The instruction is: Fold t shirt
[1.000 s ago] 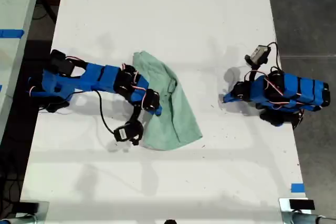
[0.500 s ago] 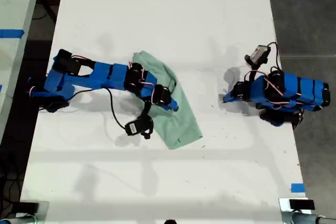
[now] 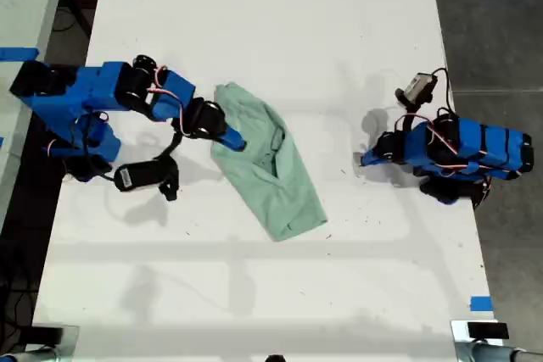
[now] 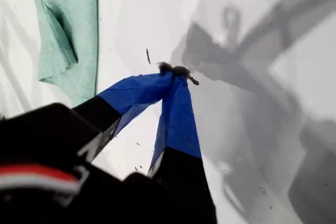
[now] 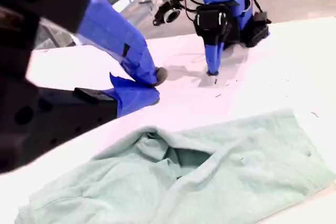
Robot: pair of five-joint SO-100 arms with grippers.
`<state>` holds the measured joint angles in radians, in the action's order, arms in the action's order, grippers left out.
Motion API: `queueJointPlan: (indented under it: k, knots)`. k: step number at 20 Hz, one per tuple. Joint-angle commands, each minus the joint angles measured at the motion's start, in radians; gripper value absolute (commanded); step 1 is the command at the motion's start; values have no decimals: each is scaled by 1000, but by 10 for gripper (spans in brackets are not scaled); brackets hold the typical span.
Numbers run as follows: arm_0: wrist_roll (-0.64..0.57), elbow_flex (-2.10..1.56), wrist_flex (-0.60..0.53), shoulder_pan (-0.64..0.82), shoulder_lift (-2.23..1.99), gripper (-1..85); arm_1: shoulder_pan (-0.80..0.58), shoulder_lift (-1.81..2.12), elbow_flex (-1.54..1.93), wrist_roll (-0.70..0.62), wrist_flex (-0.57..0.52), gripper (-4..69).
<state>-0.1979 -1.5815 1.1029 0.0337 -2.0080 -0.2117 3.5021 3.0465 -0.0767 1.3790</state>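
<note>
One t shirt [image 3: 270, 171] lies on one white bench [image 3: 254, 31]. Two blue arms stand on the bench: one [image 3: 102, 103] at the exterior view's left, one [image 3: 454, 152] at its right, each with a single gripper. Three strips of blue tape show: two [image 3: 19, 53] at the left edge, one [image 3: 480, 303] on the bench's lower right.

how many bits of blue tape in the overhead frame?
3 visible. Two blue tape strips lie on the neighbouring surface at the exterior view's left edge; the other blue tape piece sits at the table's lower right corner in the exterior view. More may lie outside the frame.
</note>
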Motion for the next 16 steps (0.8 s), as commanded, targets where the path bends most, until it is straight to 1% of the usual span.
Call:
queueJointPlan:
  k: [1, 2, 4, 6, 8, 9, 11, 12, 13, 15, 16]
  knots:
    - [-8, -604, -195, 104, -557, -1, 11, 8, 11, -14, -26, -25]
    - [-8, -764, -242, 135, -716, -2, 9, 8, 11, -12, -26, -25]
    - [-25, -983, -264, 193, -900, -2, 11, 8, 11, -8, -26, -25]
    - [-55, -1193, -347, 216, -1014, -2, 11, 8, 11, -6, -26, -25]
    - [-83, -1454, -451, 285, -1127, -2, 11, 8, 12, -5, -26, -25]
    - [-80, -1522, -439, 328, -1198, -2, 11, 8, 12, -3, -26, -25]
    - [-83, -1551, -304, 328, -1434, -2, 14, 8, 14, -2, -26, -25]
    - [-77, -1598, -215, 341, -1591, -2, 15, 8, 14, 0, -26, -25]
    - [-55, -1589, -181, 327, -1592, -2, 15, 8, 14, 0, -26, -25]
    - [-52, -1600, -201, 287, -1591, -2, 17, 8, 15, 0, -28, -25]
    - [-52, -1598, -201, 293, -1591, -2, 17, 8, 15, 0, -28, -25]
